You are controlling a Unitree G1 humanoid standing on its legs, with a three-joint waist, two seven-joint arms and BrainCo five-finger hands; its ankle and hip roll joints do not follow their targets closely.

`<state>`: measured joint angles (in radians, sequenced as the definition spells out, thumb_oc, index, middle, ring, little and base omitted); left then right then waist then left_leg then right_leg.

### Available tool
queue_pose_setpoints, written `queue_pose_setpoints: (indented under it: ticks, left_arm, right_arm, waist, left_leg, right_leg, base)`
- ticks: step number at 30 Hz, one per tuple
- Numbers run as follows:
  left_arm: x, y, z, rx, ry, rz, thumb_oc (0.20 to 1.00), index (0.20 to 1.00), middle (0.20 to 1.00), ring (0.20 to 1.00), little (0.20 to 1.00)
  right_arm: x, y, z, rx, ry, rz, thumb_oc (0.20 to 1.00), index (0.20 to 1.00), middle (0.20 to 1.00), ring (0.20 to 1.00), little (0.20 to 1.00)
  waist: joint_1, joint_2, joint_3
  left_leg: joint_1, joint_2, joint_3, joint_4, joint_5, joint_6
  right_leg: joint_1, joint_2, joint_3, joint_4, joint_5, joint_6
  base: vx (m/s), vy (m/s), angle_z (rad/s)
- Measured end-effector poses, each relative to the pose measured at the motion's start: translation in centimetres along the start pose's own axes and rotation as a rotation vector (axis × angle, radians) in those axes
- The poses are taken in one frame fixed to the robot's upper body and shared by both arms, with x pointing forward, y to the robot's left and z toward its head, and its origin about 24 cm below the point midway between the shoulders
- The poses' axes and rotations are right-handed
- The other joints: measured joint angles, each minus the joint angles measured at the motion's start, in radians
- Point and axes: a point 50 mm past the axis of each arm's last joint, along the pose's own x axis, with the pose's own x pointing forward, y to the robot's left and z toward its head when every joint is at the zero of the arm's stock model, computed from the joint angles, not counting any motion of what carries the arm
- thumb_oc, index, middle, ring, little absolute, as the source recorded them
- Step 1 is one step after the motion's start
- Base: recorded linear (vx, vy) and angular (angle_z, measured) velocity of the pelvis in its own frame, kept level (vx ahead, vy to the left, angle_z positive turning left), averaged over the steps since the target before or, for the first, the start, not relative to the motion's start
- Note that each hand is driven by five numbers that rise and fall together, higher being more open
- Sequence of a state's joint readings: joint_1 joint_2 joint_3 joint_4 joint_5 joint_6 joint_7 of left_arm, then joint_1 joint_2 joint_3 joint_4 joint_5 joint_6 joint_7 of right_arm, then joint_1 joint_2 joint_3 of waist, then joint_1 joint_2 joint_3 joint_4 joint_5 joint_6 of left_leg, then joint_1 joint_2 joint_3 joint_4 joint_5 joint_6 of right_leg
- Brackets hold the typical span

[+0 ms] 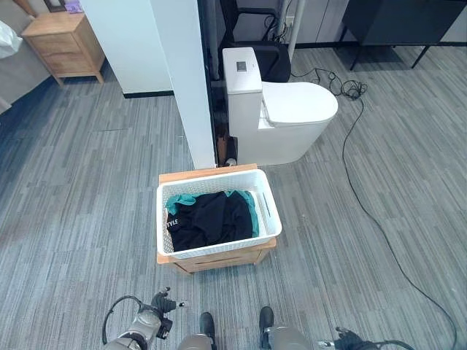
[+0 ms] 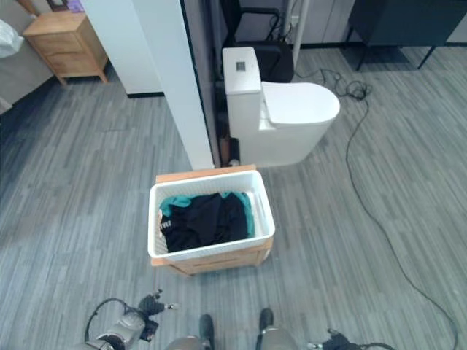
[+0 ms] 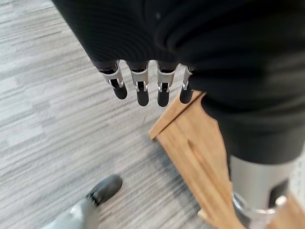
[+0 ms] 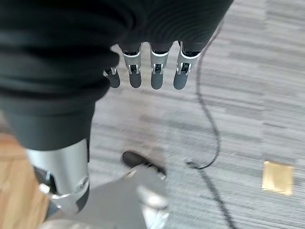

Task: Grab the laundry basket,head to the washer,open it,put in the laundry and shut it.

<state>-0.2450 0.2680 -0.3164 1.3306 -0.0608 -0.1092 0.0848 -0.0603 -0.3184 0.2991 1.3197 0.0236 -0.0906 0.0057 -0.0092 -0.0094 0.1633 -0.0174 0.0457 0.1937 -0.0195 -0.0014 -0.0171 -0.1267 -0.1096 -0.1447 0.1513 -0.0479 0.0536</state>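
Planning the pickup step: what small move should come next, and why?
Probably bring both hands forward to the white slatted plastic laundry basket, one to each side. It sits untouched on a low wooden stand, full of dark clothes, while the left robot hand and right robot hand hang open and empty above the grey floor.

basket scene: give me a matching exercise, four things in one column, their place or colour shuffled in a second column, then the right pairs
Things:
1. basket
2. black garment
3. toilet
4. wooden cabinet

Descriptions:
A. white, beyond the basket next to a white wall
B. far corner on the robot's left
C. white, sitting on a low wooden stand
D. lying inside the basket over teal cloth

Pairs: 1-C, 2-D, 3-A, 4-B
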Motion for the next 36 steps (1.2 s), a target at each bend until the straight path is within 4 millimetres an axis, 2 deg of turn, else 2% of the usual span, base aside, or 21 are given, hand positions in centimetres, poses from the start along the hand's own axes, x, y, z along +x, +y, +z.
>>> queue_pose_setpoints:
  ticks: [2,4,7,12,13,14,15,16,17,18,19,21,22,23,26,27,28,30,33,34,36]
  left_arm:
    - [0.0,0.1,0.1,-0.007,-0.013,0.004,1.0,1.0,1.0,1.0,1.0]
    - [-0.1,-0.3,-0.3,-0.028,-0.006,-0.003,1.0,1.0,1.0,1.0,1.0]
    - [-0.4,-0.4,-1.4,-0.031,0.021,-0.003,1.0,1.0,1.0,1.0,1.0]
    - [-0.6,-0.2,-2.4,-0.042,0.043,0.004,1.0,1.0,1.0,1.0,1.0]
    - [-0.6,-0.1,-2.6,-0.049,0.048,0.007,1.0,1.0,1.0,1.0,1.0]
    - [-0.6,-0.3,-2.5,-0.052,0.045,0.003,1.0,1.0,1.0,1.0,1.0]
    - [-0.6,-0.2,-2.6,-0.057,0.051,0.005,1.0,1.0,1.0,1.0,1.0]
    - [-0.6,-0.1,-2.8,-0.065,0.059,0.01,1.0,1.0,1.0,1.0,1.0]
    - [-0.6,0.0,-2.5,-0.064,0.055,0.011,1.0,1.0,1.0,1.0,1.0]
    - [-0.5,0.0,-2.3,-0.072,0.053,0.015,1.0,1.0,1.0,1.0,1.0]
    - [-0.4,0.2,-1.9,-0.085,0.044,0.021,1.0,1.0,1.0,1.0,1.0]
    - [-0.5,0.7,-2.2,-0.087,0.039,0.035,1.0,1.0,1.0,1.0,1.0]
    - [-0.6,1.0,-2.7,-0.106,0.049,0.046,1.0,1.0,1.0,1.0,1.0]
    - [-0.9,1.0,-3.7,-0.138,0.076,0.057,1.0,1.0,1.0,1.0,1.0]
    - [-0.9,0.7,-3.3,-0.164,0.043,0.052,1.0,1.0,1.0,1.0,1.0]
    - [-0.9,0.7,-3.1,-0.166,0.035,0.049,1.0,1.0,1.0,1.0,1.0]
    - [-0.9,0.6,-2.9,-0.169,0.025,0.047,1.0,1.0,1.0,1.0,1.0]
    - [-0.7,0.4,-1.8,-0.182,-0.02,0.037,1.0,1.0,1.0,1.0,1.0]
    - [-0.7,0.6,-1.4,-0.179,-0.039,0.025,1.0,1.0,1.0,1.0,1.0]
    - [-0.7,1.0,-1.1,-0.169,-0.058,0.028,1.0,1.0,1.0,1.0,1.0]
    - [-0.8,1.5,-0.9,-0.165,-0.079,0.029,1.0,1.0,1.0,1.0,1.0]
  right_arm:
    - [0.1,0.1,0.4,-0.002,-0.012,0.001,1.0,1.0,1.0,1.0,1.0]
    - [0.0,0.0,-0.3,0.005,0.012,-0.003,1.0,1.0,1.0,1.0,1.0]
    - [-0.2,0.1,-1.3,0.027,0.037,-0.003,1.0,1.0,1.0,1.0,1.0]
    - [-0.2,-0.3,-0.9,0.127,0.015,-0.024,1.0,1.0,1.0,1.0,1.0]
    - [-0.2,-0.3,-0.8,0.146,0.007,-0.024,1.0,1.0,1.0,1.0,1.0]
    - [-0.3,-0.1,-1.4,0.17,0.018,-0.02,1.0,1.0,1.0,1.0,1.0]
    - [-0.3,0.1,-1.5,0.189,0.019,-0.017,1.0,1.0,1.0,1.0,1.0]
    - [-0.4,0.2,-1.5,0.196,0.012,-0.016,1.0,1.0,1.0,1.0,1.0]
    - [-0.4,0.0,-1.6,0.195,0.012,-0.02,1.0,1.0,1.0,1.0,1.0]
    - [-0.4,0.1,-1.8,0.2,0.017,-0.02,1.0,1.0,1.0,1.0,1.0]
    - [-0.6,0.6,-2.5,0.216,0.035,-0.01,1.0,1.0,1.0,1.0,1.0]
    - [-1.0,1.8,-3.9,0.231,0.073,0.025,1.0,1.0,1.0,1.0,1.0]
    - [-1.1,1.9,-4.3,0.232,0.085,0.033,1.0,1.0,1.0,1.0,1.0]
    - [-1.2,1.1,-4.7,0.247,0.094,0.009,1.0,1.0,1.0,1.0,1.0]
    - [-1.1,-1.5,-4.1,0.337,0.054,-0.06,1.0,1.0,1.0,1.0,1.0]
    - [-1.1,-2.1,-4.0,0.343,0.051,-0.075,1.0,1.0,1.0,1.0,1.0]
    - [-1.2,-2.6,-4.0,0.337,0.043,-0.083,1.0,1.0,1.0,1.0,1.0]
    - [-1.6,-4.1,-4.5,0.441,0.024,-0.142,1.0,1.0,1.0,1.0,1.0]
    - [-2.2,-6.6,-5.4,0.486,0.031,-0.21,1.0,1.0,1.0,1.0,1.0]
    - [-2.6,-8.0,-5.6,0.489,0.019,-0.243,1.0,1.0,1.0,1.0,1.0]
    - [-3.2,-9.3,-5.8,0.488,-0.015,-0.265,1.0,1.0,1.0,1.0,1.0]
  waist:
    - [0.007,0.0,-0.002]
    - [0.007,-0.003,-0.004]
    - [0.002,-0.025,-0.028]
    - [-0.003,-0.035,-0.031]
    - [-0.008,-0.033,-0.03]
    - [-0.011,-0.041,-0.035]
    - [-0.01,-0.044,-0.034]
    - [-0.009,-0.046,-0.034]
    - [-0.009,-0.053,-0.026]
    - [-0.011,-0.058,-0.021]
    - [-0.026,-0.067,-0.022]
    - [-0.013,-0.086,-0.031]
    - [-0.004,-0.093,-0.035]
    - [-0.008,-0.082,-0.047]
    - [-0.004,-0.036,-0.051]
    - [-0.004,-0.031,-0.055]
    - [-0.005,-0.026,-0.062]
    - [-0.008,-0.007,-0.072]
    - [-0.01,0.009,-0.085]
    - [-0.011,0.014,-0.086]
    - [-0.012,0.019,-0.091]
  left_leg:
    - [0.02,-0.019,0.007,-0.002,-0.013,0.017]
    - [0.042,-0.023,0.007,-0.013,-0.012,0.018]
    - [0.057,-0.033,0.008,-0.021,-0.023,0.033]
    - [0.089,-0.032,0.04,-0.051,-0.017,0.051]
    - [0.088,-0.031,0.036,-0.052,-0.016,0.058]
    - [0.091,-0.039,0.026,-0.056,-0.015,0.064]
    - [0.094,-0.038,0.01,-0.062,-0.013,0.069]
    - [0.087,-0.033,0.008,-0.062,-0.008,0.071]
    - [0.084,-0.036,0.011,-0.059,-0.009,0.07]
    - [0.073,-0.042,0.002,-0.053,-0.007,0.067]
    - [0.07,-0.043,-0.029,-0.051,-0.007,0.063]
    - [0.089,-0.046,-0.043,-0.056,-0.001,0.045]
    - [0.101,-0.047,-0.042,-0.058,-0.005,0.035]
    - [0.105,-0.025,-0.052,-0.052,-0.021,0.011]
    - [0.103,0.022,-0.054,-0.031,-0.031,-0.018]
    - [0.102,0.028,-0.052,-0.019,-0.034,-0.023]
    - [0.106,0.037,-0.053,-0.018,-0.035,-0.024]
    - [0.106,0.054,-0.074,-0.019,-0.043,-0.044]
    - [0.109,0.058,-0.079,-0.02,-0.043,-0.045]
    - [0.108,0.053,-0.081,-0.02,-0.043,-0.045]
    - [0.108,0.049,-0.085,-0.022,-0.043,-0.045]
  right_leg:
    - [0.028,-0.011,-0.005,-0.027,0.01,0.024]
    - [0.046,-0.014,-0.004,-0.027,0.015,0.032]
    - [0.057,-0.024,-0.004,-0.026,0.015,0.036]
    - [-0.039,-0.038,-0.015,0.161,0.038,0.075]
    - [-0.051,-0.048,-0.031,0.186,0.035,0.083]
    - [-0.066,-0.042,-0.02,0.19,0.021,0.095]
    - [-0.074,-0.014,0.036,0.171,-0.004,0.093]
    - [-0.081,-0.014,0.041,0.11,-0.006,0.091]
    - [-0.086,-0.034,0.007,0.039,0.007,0.102]
    - [-0.079,-0.044,0.004,-0.016,0.028,0.114]
    - [-0.077,-0.059,0.031,-0.027,0.047,0.12]
    - [-0.042,-0.078,0.025,-0.052,0.078,0.115]
    - [-0.023,-0.083,0.01,-0.068,0.094,0.101]
    - [0.011,-0.059,-0.026,-0.119,0.142,0.065]
    - [0.062,-0.006,-0.044,-0.209,0.179,0.029]
    - [0.085,0.005,-0.05,-0.232,0.188,0.021]
    - [0.096,0.014,-0.055,-0.236,0.185,0.019]
    - [0.102,0.029,-0.069,-0.237,0.176,0.012]
    - [0.111,0.027,-0.082,-0.237,0.169,0.016]
    - [0.111,0.022,-0.082,-0.237,0.167,0.019]
    - [0.113,0.018,-0.084,-0.237,0.168,0.021]
  base:
    - [0.1,0.187,-0.1]
    - [0.05,0.107,-0.01]
    - [0.05,0.107,-0.01]
    - [0.02,0.059,-0.18]
    - [0.07,-0.05,-0.03]
    - [0.09,-0.107,0.04]
    - [0.07,-0.152,0.05]
    - [0.01,-0.128,0.01]
    - [0.0,-0.112,0.15]
    - [0.01,-0.071,0.5]
    - [0.07,-0.122,0.74]
    - [0.08,-0.116,0.48]
    - [0.03,-0.09,0.08]
    - [0.06,-0.093,0.0]
    - [0.08,-0.077,0.02]
    - [0.11,-0.08,0.1]
    - [0.1,-0.076,0.11]
    - [0.06,-0.051,0.17]
    - [0.04,-0.035,0.12]
    - [0.04,-0.024,0.05]
    - [0.04,-0.024,0.06]
